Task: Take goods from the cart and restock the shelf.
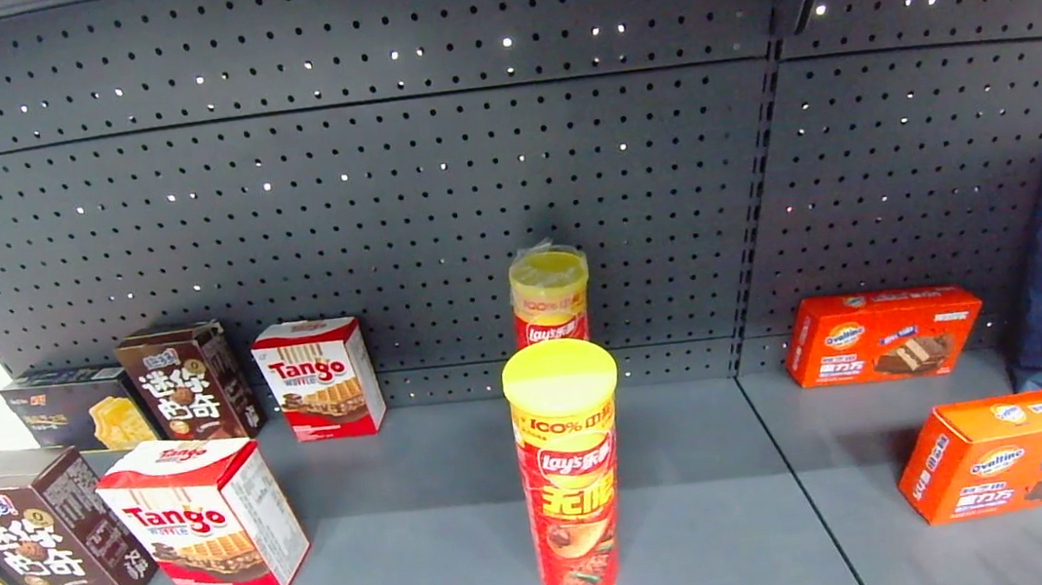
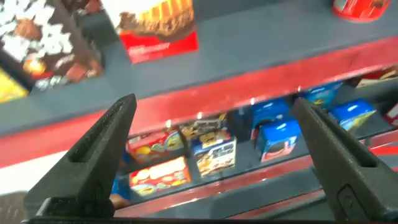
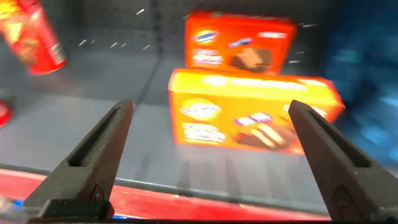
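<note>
Head: chip can point(image 1: 570, 483) upright at shelf point(image 1: 414, 560) front edge; orange box point(image 1: 1030, 450), right front corner.
Left wrist: left gripper point(image 2: 214, 102) gaping, empty.
Right wrist: right gripper point(image 3: 211, 106) gaping, empty, facing orange box point(image 3: 249, 115) (likely light, stiff card; pinch narrow faces).

Shop aisle: grey pegboard-backed shelf point(image 1: 412, 540), snack boxes point(image 1: 205, 530) and crisp tubes point(image 1: 570, 483) faced out in rows, more packets point(image 2: 214, 154) stocked below.
</note>
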{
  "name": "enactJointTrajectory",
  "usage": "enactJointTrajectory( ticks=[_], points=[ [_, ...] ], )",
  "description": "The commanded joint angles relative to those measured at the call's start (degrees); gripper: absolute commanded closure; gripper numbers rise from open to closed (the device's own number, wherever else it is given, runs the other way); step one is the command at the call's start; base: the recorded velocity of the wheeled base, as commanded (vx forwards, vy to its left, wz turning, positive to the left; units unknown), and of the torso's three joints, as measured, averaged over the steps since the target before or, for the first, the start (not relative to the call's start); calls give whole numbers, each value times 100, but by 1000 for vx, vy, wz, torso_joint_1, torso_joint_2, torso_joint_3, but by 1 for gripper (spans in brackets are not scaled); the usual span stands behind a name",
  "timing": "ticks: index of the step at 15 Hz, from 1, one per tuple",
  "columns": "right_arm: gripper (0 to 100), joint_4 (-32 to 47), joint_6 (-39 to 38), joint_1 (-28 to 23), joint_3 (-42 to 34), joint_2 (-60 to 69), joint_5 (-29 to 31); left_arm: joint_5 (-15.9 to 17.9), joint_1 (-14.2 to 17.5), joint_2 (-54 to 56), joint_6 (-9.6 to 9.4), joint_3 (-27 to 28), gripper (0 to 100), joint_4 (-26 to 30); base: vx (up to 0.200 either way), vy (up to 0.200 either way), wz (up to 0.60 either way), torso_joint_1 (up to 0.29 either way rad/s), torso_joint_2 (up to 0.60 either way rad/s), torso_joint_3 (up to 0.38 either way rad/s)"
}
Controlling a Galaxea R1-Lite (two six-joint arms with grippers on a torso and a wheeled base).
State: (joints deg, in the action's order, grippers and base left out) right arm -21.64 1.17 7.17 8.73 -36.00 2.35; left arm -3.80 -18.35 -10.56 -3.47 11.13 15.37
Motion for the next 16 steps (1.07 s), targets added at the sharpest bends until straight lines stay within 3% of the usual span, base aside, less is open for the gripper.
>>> enactJointTrajectory(
  ticks=[1, 4, 8, 11, 12, 14, 16],
  points=[
    [0, 19, 6, -84, -416, 866, 169, -217, 59, 1056, -162, -67, 0, 379, 0, 0, 0, 0, 0, 0],
    [0, 116, 6, -93, -873, 1491, 248, -261, 24, 1056, -171, -67, 0, 379, 0, 0, 0, 0, 0, 0],
    [0, 1900, -38, -172, -855, 3108, 608, -244, 24, 1056, -171, -76, 0, 370, 0, 0, 0, 0, 0, 0],
    [0, 1786, 103, -181, -873, 3064, 1276, -200, 24, 1056, -136, -85, 0, 361, 0, 0, 0, 0, 0, 0],
    [0, 1812, 252, -154, -864, 3055, 1136, -200, 24, 1056, -136, -93, 0, 361, 0, 0, 0, 0, 0, 0],
    [0, 1847, 182, 180, -864, 3037, 37, -191, 24, 1056, -145, -85, 0, 361, 0, 0, 0, 0, 0, 0],
    [0, 1847, 6, 452, -873, 3046, -86, -182, 24, 1056, -127, -93, 0, 361, 0, 0, 0, 0, 0, 0]
  ],
)
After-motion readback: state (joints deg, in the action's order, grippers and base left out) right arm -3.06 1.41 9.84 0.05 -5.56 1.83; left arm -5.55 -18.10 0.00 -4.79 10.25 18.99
